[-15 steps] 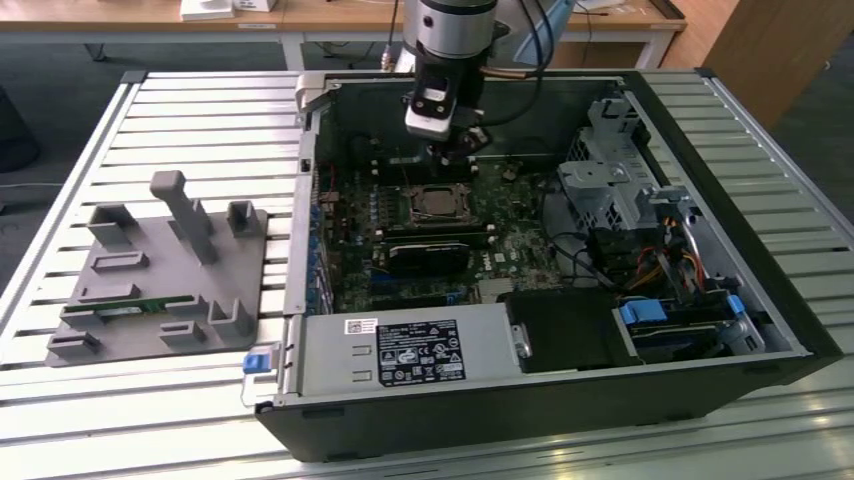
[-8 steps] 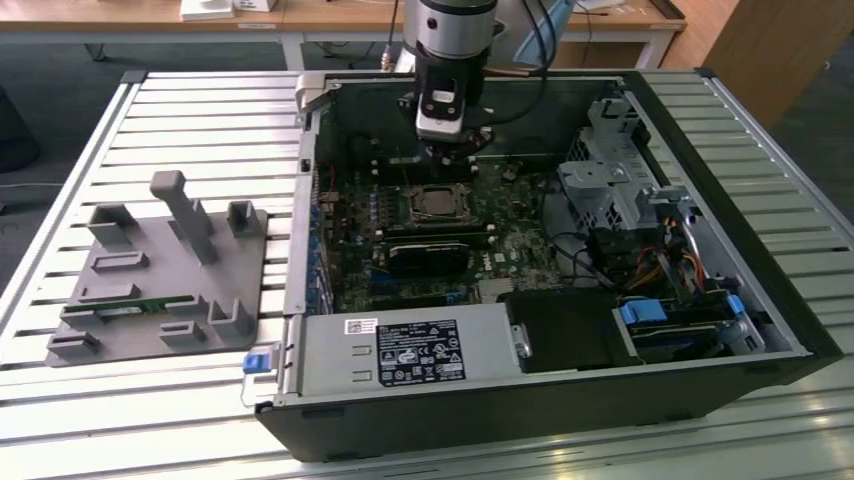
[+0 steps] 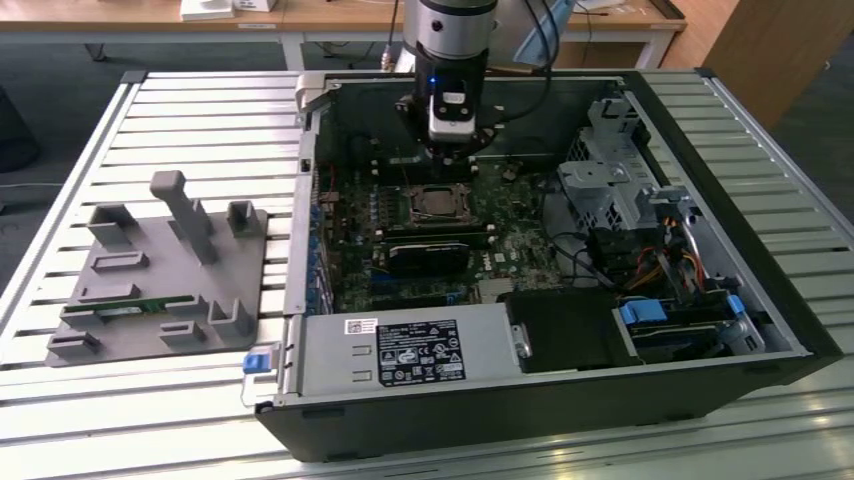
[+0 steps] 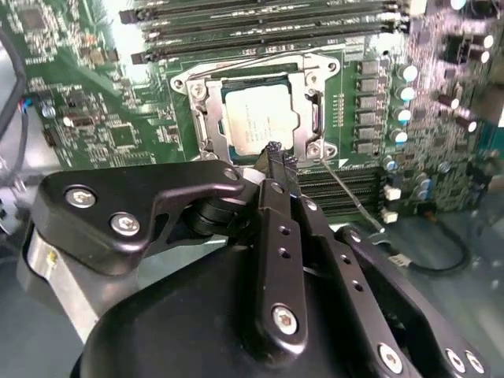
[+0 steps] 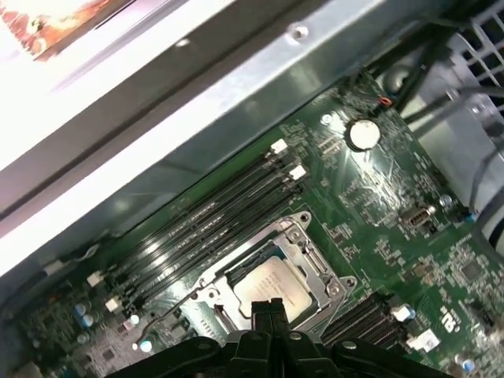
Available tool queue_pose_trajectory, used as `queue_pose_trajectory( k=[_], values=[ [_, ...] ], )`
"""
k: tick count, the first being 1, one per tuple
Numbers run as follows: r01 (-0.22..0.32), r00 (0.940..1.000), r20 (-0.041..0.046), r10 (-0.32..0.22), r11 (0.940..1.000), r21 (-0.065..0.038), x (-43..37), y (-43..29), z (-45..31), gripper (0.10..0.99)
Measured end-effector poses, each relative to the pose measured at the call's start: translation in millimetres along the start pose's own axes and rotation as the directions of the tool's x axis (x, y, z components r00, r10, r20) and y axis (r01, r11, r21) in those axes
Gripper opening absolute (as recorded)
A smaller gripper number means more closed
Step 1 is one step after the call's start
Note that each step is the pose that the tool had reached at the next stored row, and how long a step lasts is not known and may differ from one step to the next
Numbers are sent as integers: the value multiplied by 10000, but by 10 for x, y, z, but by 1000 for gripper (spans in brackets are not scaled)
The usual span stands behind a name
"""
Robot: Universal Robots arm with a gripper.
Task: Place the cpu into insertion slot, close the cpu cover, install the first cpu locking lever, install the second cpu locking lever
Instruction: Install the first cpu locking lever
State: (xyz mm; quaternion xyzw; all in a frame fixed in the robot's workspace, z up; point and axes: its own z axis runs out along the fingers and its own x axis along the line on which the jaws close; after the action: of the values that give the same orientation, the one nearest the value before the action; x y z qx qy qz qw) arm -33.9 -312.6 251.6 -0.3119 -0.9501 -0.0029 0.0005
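Exterior view, from the exterior view's left: a blocky grey fixture (image 3: 147,275), then the black case (image 3: 534,410). Inside, the gripper (image 3: 453,166) hangs over the square silvery cpu (image 3: 434,203), seated under its thin metal cover (image 4: 206,118); fingers (image 4: 276,157) seemingly pressed together, empty.

The cpu (image 4: 260,118) is a small flat square chip with a silvery-grey metal top. It lies level in its socket on the green board, as both wrist views (image 5: 272,287) and the exterior view (image 3: 434,203) show. The cover (image 4: 203,118), a thin silvery metal frame with an open centre, lies flat around the chip's edges. One lever (image 4: 346,193), a thin wire rod, juts away from a socket corner. A second lever (image 4: 236,66) runs close along one frame edge.
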Motion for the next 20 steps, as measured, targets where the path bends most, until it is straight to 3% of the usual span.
queue_pose_trajectory(
  k=[5,10,15,20],
  values=[
    [914,9958,-5,-914,9958,2,0,0,4,106],
    [1810,9835,-10,-1810,9835,3,0,0,9,106],
    [2696,9630,-15,-2696,9630,6,0,0,14,106],
    [3559,9345,-20,-3559,9345,7,0,0,22,106]
  ],
)
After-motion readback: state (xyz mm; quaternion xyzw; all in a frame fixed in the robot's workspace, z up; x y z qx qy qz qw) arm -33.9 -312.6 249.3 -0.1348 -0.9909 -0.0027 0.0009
